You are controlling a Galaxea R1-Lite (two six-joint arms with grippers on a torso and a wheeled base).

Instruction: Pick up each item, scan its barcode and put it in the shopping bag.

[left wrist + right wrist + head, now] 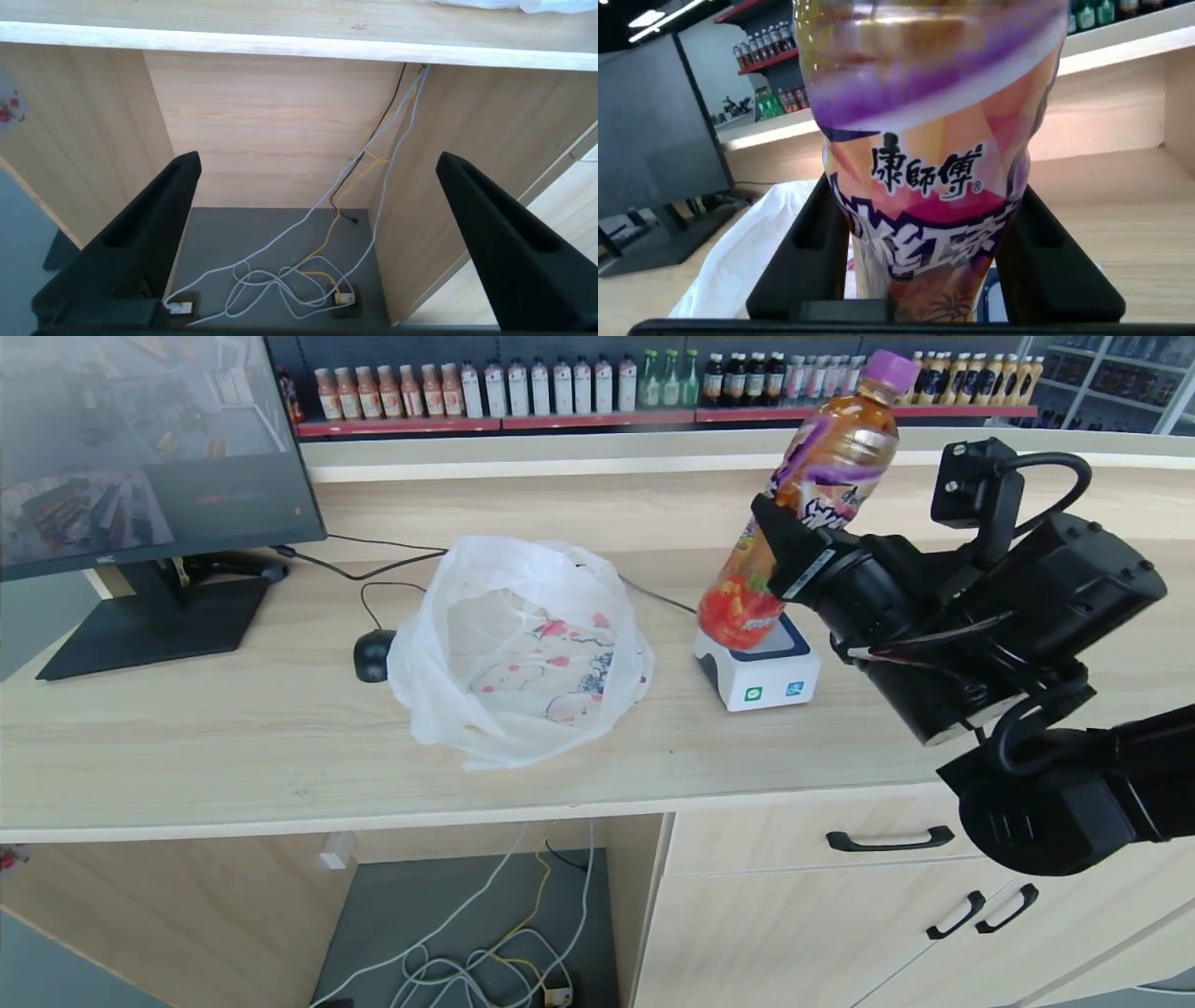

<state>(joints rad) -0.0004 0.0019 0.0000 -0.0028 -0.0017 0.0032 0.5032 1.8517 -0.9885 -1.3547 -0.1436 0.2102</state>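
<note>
My right gripper (780, 546) is shut on a drink bottle (810, 495) with a purple cap and an orange-and-purple label. The bottle tilts a little, its base hanging just above the white barcode scanner (758, 674) on the counter. In the right wrist view the bottle (929, 159) stands between the two black fingers (799, 252). The white plastic shopping bag (523, 649) lies open on the counter to the left of the scanner, with red-printed packaging inside. My left gripper (318, 243) is open below the counter, facing the cable recess.
A monitor (140, 439) on its stand occupies the counter's back left, with a black mouse (373, 655) beside the bag. Cables run behind the bag. Drawers (887, 840) sit under the counter at right. Loose cables (299, 271) lie on the floor of the recess.
</note>
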